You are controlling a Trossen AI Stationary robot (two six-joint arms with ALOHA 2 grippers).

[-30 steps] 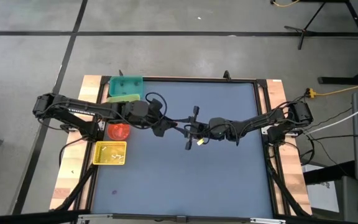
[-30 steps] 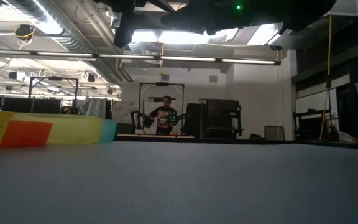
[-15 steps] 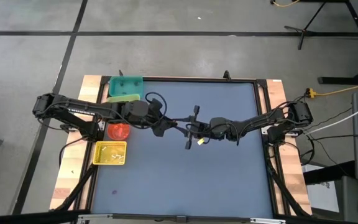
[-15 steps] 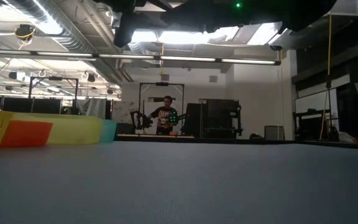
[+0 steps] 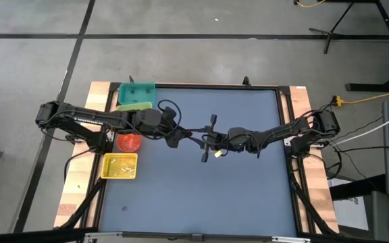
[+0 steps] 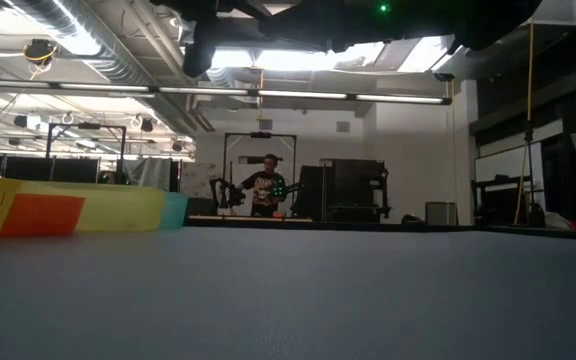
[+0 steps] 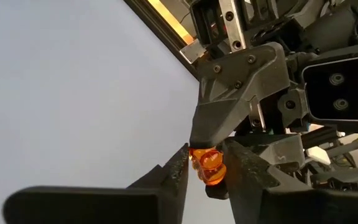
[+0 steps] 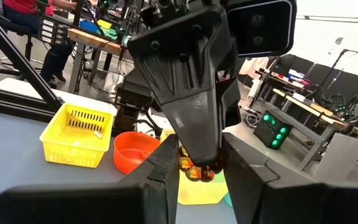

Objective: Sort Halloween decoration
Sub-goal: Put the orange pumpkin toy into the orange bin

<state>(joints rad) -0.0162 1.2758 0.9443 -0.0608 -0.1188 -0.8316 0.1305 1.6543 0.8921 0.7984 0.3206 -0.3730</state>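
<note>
A small round orange trinket (image 7: 207,169) of the Halloween decoration hangs in mid-air over the middle of the blue table (image 5: 248,196). My left gripper (image 5: 186,132) and my right gripper (image 5: 211,140) meet there tip to tip, and both are shut on it. In the left wrist view the trinket sits between my left fingers, with the right gripper's grey fingers coming from the opposite side. In the right wrist view the trinket (image 8: 194,172) sits between my right fingers, partly behind the left gripper's fingers. My left gripper pinches the orange trinket's two sides (image 7: 197,169) between its two fingertips, coming from the table's left and slanting slightly down. The trinket is lifted clear of the table. My right gripper pinches the same trinket (image 8: 191,174) between its two fingers, coming level from the table's right. The left gripper's fingers cover the trinket's upper part, so the exact place of contact is partly hidden.
Along the table's left edge stand a teal bin (image 5: 136,91), a yellow-green bin (image 5: 134,105), a red-orange bowl (image 5: 128,142) and a yellow basket (image 5: 119,166). A tiny dark speck (image 5: 123,208) lies near the front left. A person stands in the room behind (image 6: 266,190).
</note>
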